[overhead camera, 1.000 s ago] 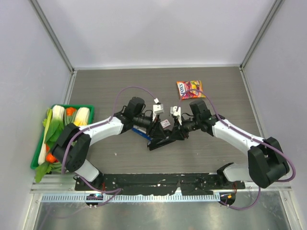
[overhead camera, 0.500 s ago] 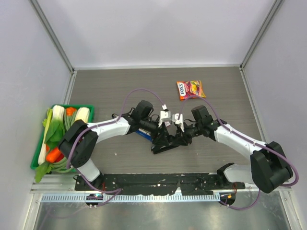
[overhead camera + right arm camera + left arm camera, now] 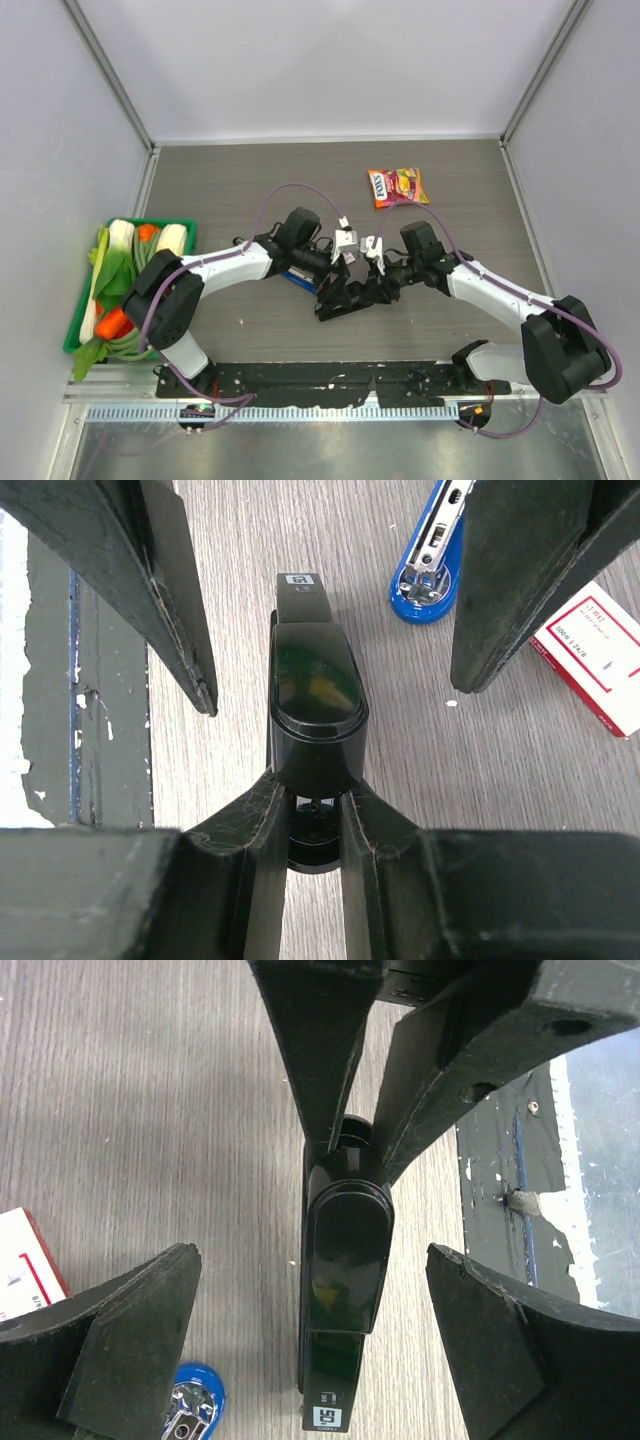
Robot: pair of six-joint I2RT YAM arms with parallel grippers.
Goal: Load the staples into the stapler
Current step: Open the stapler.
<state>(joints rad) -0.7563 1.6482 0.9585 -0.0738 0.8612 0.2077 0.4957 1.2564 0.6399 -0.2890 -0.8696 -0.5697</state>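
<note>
The black stapler (image 3: pixel 343 300) is held closed above the wooden table between my two grippers. My left gripper (image 3: pixel 312 1260) is open wide, its fingers (image 3: pixel 130 1340) standing apart on either side of the stapler's (image 3: pixel 345 1260) front half without touching it. From the opposite side my right gripper (image 3: pixel 315 792) is shut on the stapler's (image 3: pixel 315 690) rear hinge end. No staples show; only a white-and-red cardboard box (image 3: pixel 595 655) lies closed beside the stapler, also seen as a box (image 3: pixel 25 1280) in the left wrist view.
A blue stapler (image 3: pixel 435 560) lies just beside the black one, near the box. An orange snack bag (image 3: pixel 397 186) sits further back. A green tray (image 3: pixel 75 335) of vegetables stands at the left edge. The black mounting plate (image 3: pixel 340 378) runs along the near edge.
My left gripper has let go of the stapler and spread wide. Both arms first moved slightly toward the near edge with it. The right gripper keeps its hold.
</note>
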